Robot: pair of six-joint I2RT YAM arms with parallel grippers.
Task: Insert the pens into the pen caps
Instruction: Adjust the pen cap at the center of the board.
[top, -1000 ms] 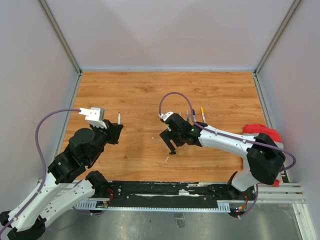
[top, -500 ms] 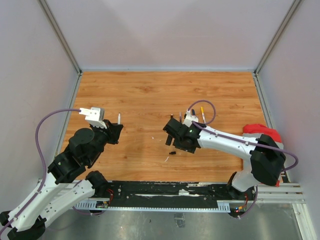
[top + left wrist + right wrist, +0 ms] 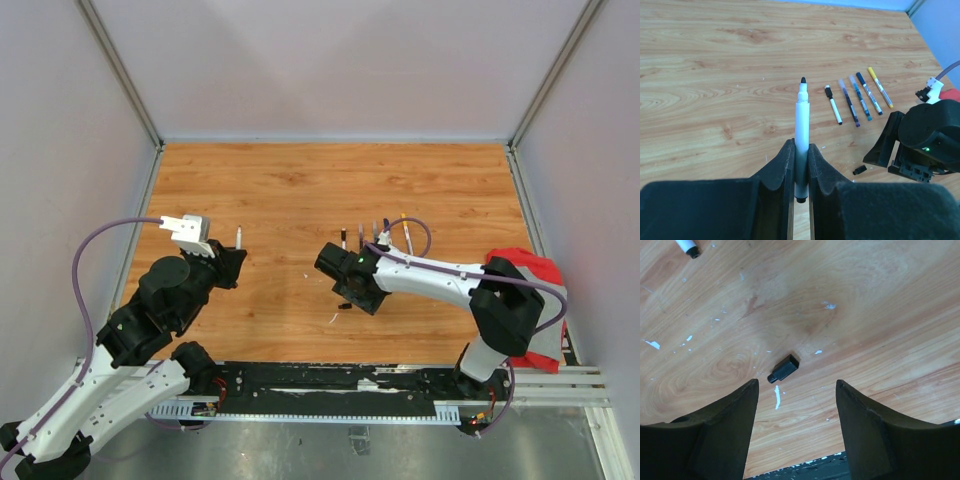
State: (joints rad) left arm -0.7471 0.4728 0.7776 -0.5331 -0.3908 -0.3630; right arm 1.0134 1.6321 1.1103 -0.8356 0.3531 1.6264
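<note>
L gripper is closed on a white pen, bare tip pointing out past its fingers, well left of the rest; black cap lies loose on the tabletop near centre; R gripper, jaws apart & empty, has dropped over it since a sec ago, so cap pickup looks next; five other pens lie in a row just beyond, not blocking; red cloth-like thing sits far right.

Wood grain and plastic
The orange-brown wood-grain table top looks smooth, flecked white; the small black plastic cap is matt; the white plastic pen barrel is smooth, faintly glossy.
</note>
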